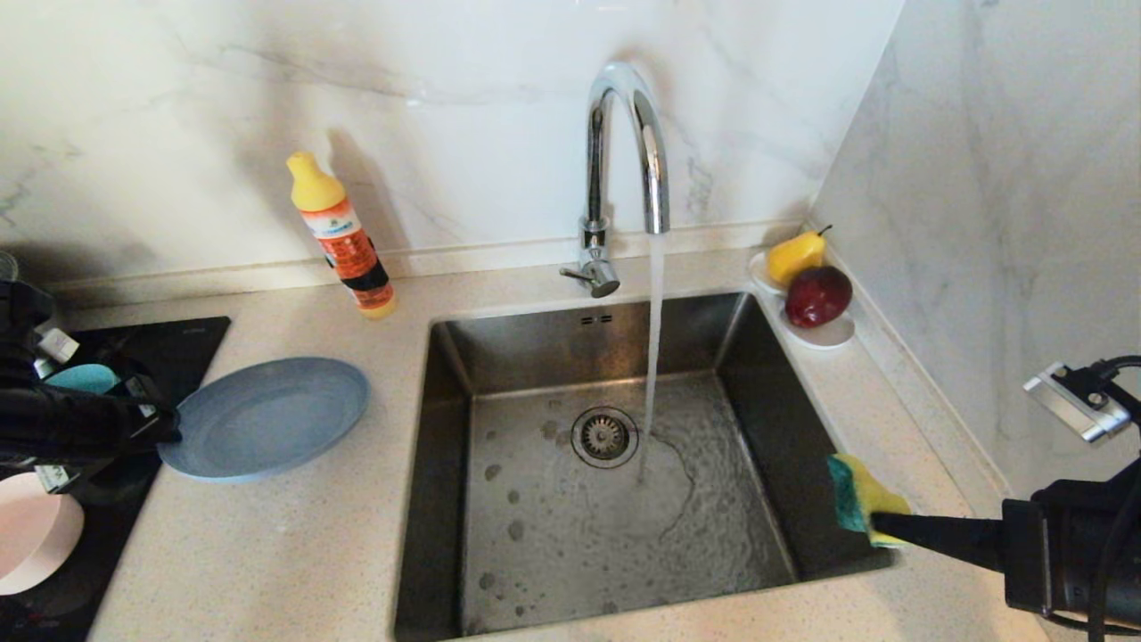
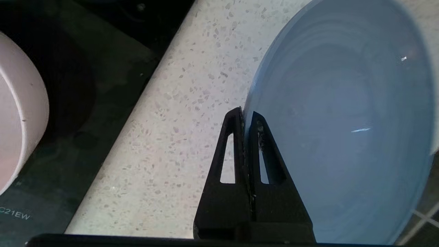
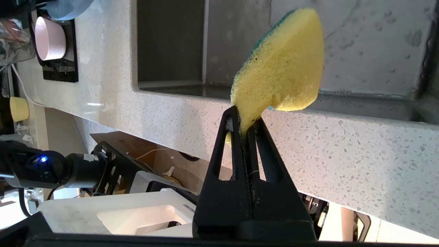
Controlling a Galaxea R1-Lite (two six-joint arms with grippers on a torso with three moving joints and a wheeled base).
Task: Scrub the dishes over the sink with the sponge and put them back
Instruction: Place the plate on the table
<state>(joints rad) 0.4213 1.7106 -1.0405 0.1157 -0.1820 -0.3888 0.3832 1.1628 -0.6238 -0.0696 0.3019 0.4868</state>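
Teal bowl (image 1: 82,378) half-hidden behind left gripper (image 2: 246,116) pinching plate (image 2: 343,120); right gripper (image 3: 245,121) clamps sponge (image 3: 281,65).

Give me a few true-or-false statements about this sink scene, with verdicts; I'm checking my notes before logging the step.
1. The right gripper is shut on the sponge. True.
2. The left gripper pinches the rim of the pink bowl. False: it is shut on the rim of the blue plate.
3. Water runs from the tap into the sink. True.
4. The sponge lies on the sink floor. False: it is held up at the sink's right edge.
5. The pear and apple sit on a white dish by the sink's back right corner. True.
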